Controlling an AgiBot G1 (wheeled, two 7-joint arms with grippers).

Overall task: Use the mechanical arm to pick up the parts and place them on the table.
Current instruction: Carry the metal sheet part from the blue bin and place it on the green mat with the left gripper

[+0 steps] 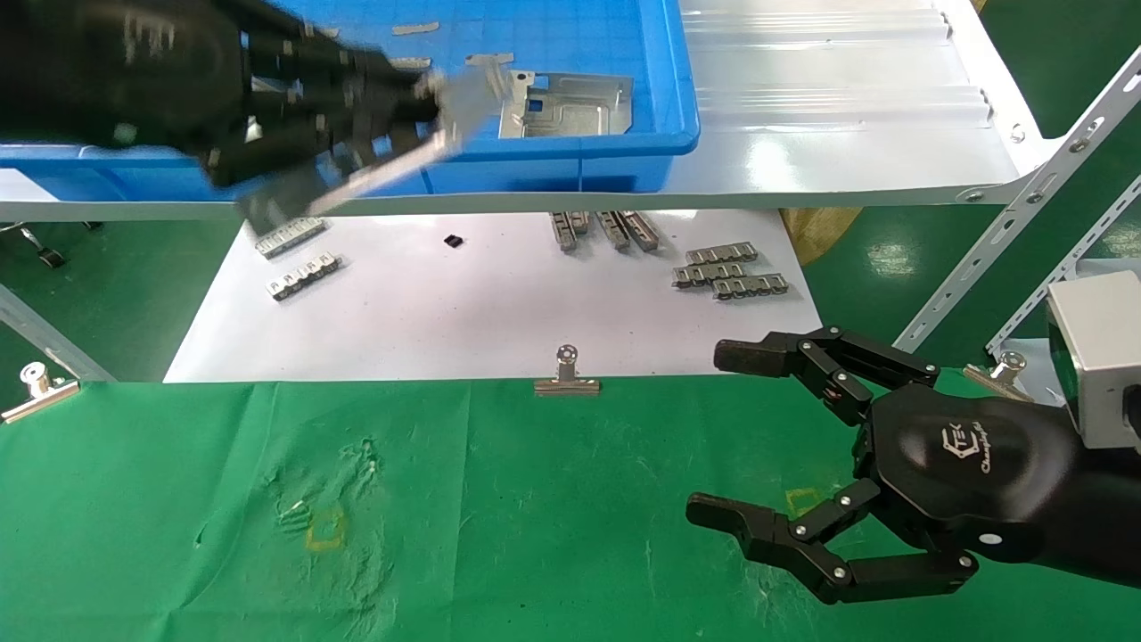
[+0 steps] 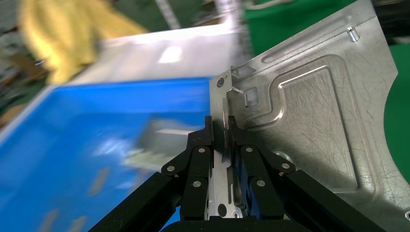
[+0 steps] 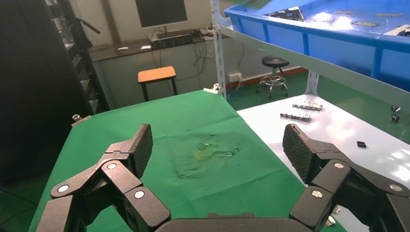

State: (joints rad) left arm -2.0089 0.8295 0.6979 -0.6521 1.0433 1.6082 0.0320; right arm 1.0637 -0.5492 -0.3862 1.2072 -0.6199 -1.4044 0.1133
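1. The left gripper (image 1: 437, 116) hung above the front wall of the blue bin (image 1: 624, 152) on the white shelf (image 1: 847, 134), its fingers (image 2: 241, 159) pinching the folded edge of a silver part (image 2: 314, 111).
2. That held part (image 1: 383, 169) was lifted clear of the bin and tilted, reaching out over the bin's front edge.
3. Another part (image 1: 570, 107) lay flat inside the bin, near its right wall.
4. The right gripper (image 1: 726, 437) hovered over the right side of the green counter (image 1: 490, 517), its fingers (image 3: 130, 150) spread wide and holding nothing.
5. Narrow toothed strips (image 1: 726, 270) lay on the white sheet (image 1: 446, 312) beyond the counter.
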